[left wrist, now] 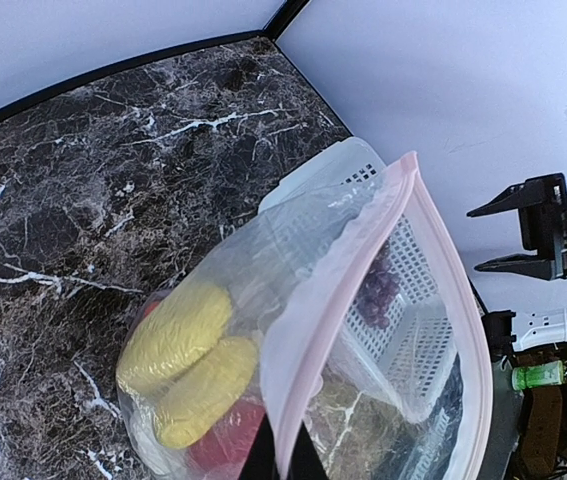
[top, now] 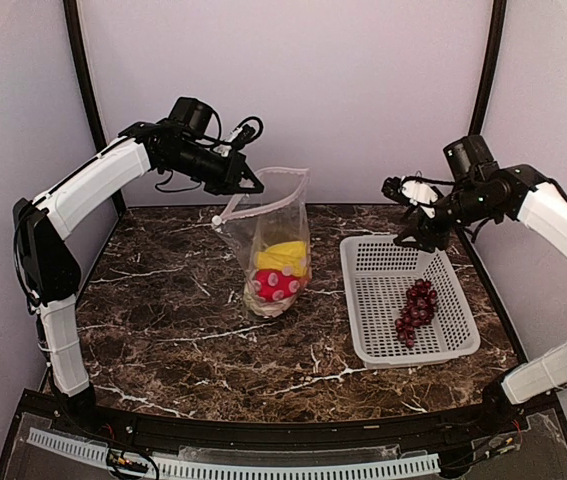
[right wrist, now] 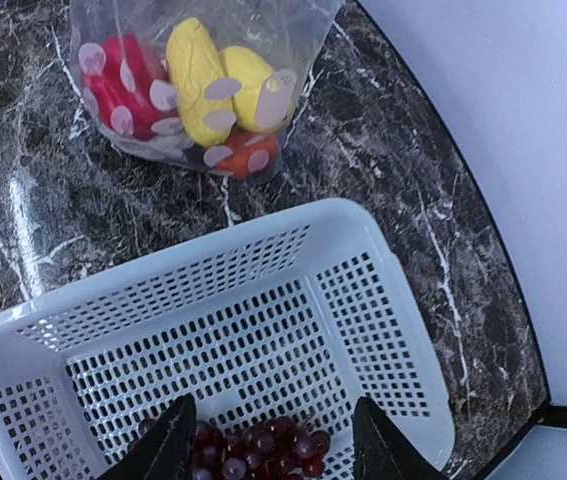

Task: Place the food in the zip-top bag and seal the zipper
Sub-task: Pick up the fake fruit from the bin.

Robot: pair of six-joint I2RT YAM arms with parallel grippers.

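The clear spotted zip-top bag [top: 273, 245] hangs upright with its bottom on the table, mouth open. My left gripper [top: 250, 186] is shut on its pink-white zipper [left wrist: 363, 262] edge, the jaws pinching the strip at the bottom of the left wrist view. Inside lie two yellow pieces [left wrist: 177, 336], a red pepper [right wrist: 121, 96] and an orange pumpkin [right wrist: 245, 154]. The dark purple grape bunch [top: 415, 312] lies in the white basket [top: 363, 300]. My right gripper [right wrist: 268, 455] is open above the grapes [right wrist: 263, 452], one finger on each side, touching nothing.
The white perforated basket [right wrist: 213, 250] stands to the right of the bag on the dark marble table [top: 163, 320]. Pale walls with black corner posts close in the back and sides.
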